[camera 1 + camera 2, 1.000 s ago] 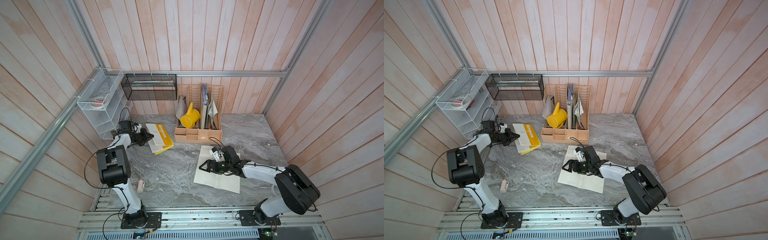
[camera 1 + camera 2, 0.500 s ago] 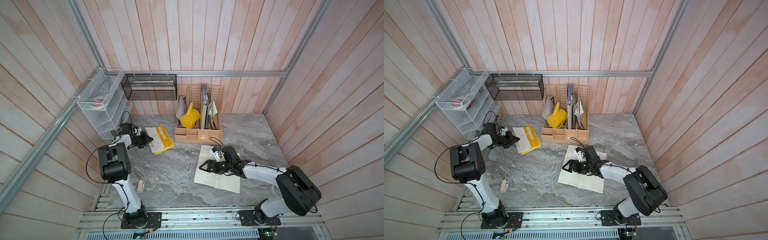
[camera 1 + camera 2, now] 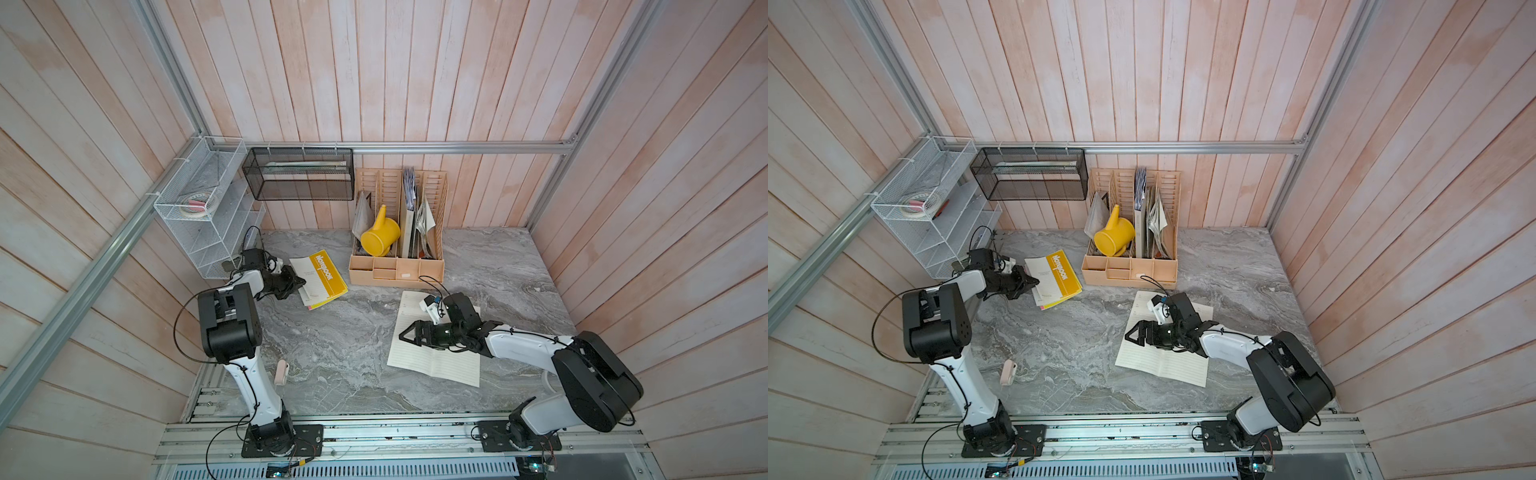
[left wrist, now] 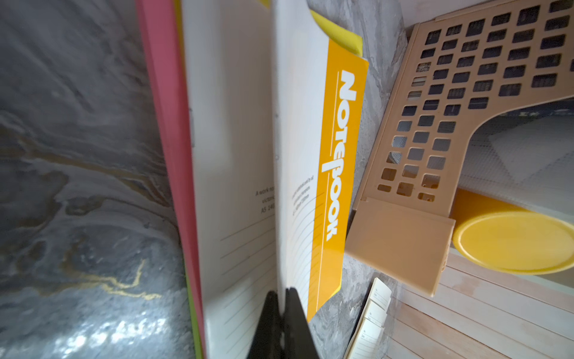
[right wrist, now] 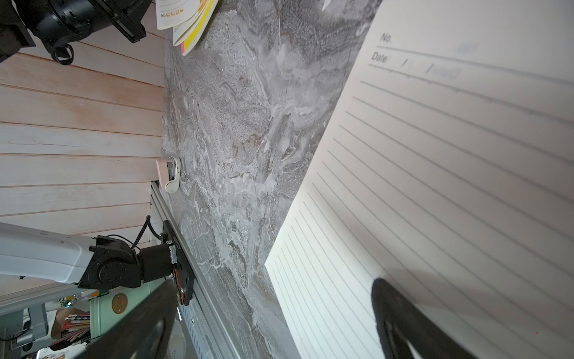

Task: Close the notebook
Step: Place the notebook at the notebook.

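L end effector (image 4: 282, 295) pinching thin yellow notebook (image 4: 338, 155) cover, R end effector (image 3: 409, 334) spread, hanging over lined pages (image 3: 440, 361)

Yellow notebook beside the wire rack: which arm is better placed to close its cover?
Left. The left hand is shut on the cover edge of the yellow notebook, with the cover lifted. The right hand hangs open over the lined notebook, well away from the yellow one.
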Motion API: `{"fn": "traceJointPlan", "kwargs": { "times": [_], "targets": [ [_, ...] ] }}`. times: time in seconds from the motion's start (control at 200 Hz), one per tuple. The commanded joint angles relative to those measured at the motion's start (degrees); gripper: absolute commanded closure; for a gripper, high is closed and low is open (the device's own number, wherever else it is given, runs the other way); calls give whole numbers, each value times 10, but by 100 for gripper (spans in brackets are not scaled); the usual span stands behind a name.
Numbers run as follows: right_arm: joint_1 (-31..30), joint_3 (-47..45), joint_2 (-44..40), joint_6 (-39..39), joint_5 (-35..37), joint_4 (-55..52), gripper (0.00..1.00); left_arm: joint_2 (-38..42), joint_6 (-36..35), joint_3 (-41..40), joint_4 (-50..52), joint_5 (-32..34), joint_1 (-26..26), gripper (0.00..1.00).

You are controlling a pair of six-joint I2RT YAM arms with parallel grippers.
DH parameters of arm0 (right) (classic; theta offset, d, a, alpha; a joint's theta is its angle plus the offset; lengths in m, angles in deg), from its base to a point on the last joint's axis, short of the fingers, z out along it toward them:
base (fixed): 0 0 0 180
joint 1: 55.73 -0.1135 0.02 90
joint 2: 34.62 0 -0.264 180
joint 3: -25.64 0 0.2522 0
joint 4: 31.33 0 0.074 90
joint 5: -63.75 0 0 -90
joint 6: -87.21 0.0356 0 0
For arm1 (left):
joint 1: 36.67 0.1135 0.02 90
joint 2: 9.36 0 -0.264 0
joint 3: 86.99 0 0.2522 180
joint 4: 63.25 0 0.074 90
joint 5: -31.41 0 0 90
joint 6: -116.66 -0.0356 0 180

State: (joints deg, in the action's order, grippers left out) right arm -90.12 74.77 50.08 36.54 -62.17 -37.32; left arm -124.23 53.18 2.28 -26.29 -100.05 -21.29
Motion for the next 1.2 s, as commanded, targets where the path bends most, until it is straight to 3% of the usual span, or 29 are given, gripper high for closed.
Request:
{"fn": "traceJointPlan", "kwargs": {
  "times": [0.0,0.16,0.4,0.585,1.195],
  "targets": [
    [2,-6,-13,-3,-2,-2,2,-12,-12,-8,3,12,4,100],
    [2,-7,-15,-2,-2,-2,2,-15,-15,-4,11,22,4,100],
    [3,-3,-12,-2,-4,-2,2,-18,-17,-3,20,31,4,92],
    [2,0,-10,-4,-5,-4,2,-18,-20,-3,24,35,4,79],
    [1,2,-6,-1,-7,0,2,25,-24,17,63,50,4,66]
  ]
}}
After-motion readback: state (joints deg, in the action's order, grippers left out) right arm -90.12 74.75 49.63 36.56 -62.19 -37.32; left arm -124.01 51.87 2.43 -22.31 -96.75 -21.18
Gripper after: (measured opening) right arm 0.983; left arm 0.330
